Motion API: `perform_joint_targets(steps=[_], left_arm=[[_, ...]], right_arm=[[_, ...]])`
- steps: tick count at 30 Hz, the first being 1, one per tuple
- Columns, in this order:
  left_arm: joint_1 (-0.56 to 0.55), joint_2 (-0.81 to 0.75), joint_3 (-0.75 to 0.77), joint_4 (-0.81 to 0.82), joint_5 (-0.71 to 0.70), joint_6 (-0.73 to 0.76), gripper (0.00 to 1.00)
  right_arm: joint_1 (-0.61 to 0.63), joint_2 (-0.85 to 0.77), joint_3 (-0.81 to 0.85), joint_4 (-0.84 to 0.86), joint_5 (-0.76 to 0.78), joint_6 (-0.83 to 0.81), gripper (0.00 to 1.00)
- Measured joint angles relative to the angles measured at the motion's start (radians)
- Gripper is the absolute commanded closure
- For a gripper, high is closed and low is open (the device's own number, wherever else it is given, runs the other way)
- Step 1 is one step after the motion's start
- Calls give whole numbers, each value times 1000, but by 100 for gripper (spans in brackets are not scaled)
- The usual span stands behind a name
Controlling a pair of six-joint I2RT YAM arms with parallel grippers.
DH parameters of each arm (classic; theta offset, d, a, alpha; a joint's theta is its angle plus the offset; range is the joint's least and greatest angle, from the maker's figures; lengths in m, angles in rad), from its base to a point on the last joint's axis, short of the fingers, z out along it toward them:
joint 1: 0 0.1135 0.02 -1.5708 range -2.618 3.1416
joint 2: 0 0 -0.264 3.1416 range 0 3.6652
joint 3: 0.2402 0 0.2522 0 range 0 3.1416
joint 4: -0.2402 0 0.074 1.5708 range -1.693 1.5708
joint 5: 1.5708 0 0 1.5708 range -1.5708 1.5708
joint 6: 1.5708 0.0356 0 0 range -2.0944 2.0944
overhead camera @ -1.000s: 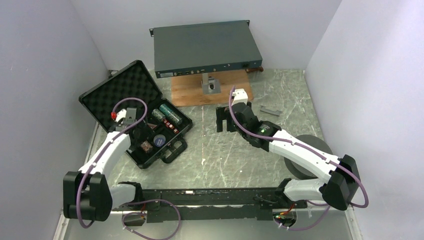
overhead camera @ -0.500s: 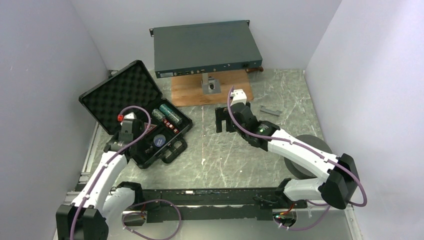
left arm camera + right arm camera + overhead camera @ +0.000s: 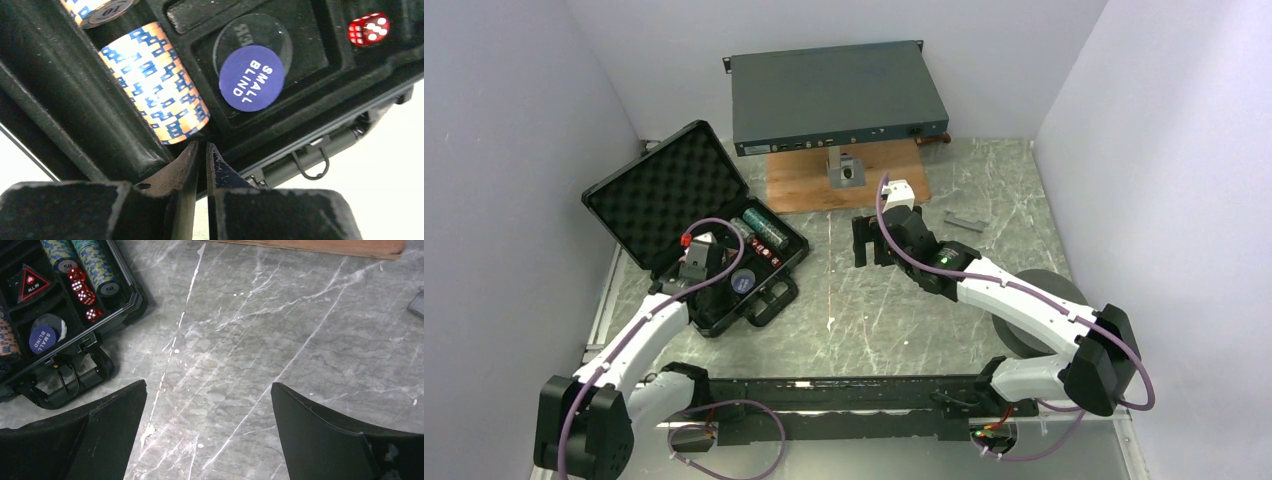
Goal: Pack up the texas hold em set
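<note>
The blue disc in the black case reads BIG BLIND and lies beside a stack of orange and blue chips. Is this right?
No: the blue disc reads SMALL BLIND, as the left wrist view shows. It does lie in the black case beside the stack of orange and blue chips.

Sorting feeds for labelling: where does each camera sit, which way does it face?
Top external: high behind the robot, looking down on the table, open case, left arm and right arm.
Left wrist: on the left arm, facing into the case at a chip stack and blue disc; left tool nearly shut.
Right wrist: on the right arm, facing down at the table; right tool open.
Shared: both wrist views show the disc.
</note>
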Motion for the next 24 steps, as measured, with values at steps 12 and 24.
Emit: perform_joint_targets(steps=[12, 24], left_arm=[[-2, 65, -3, 16, -115, -34, 83], [29, 73, -11, 35, -140, -39, 78]], right_arm=[[0, 0, 0, -2, 0, 0, 2], [0, 0, 0, -6, 0, 0, 2]])
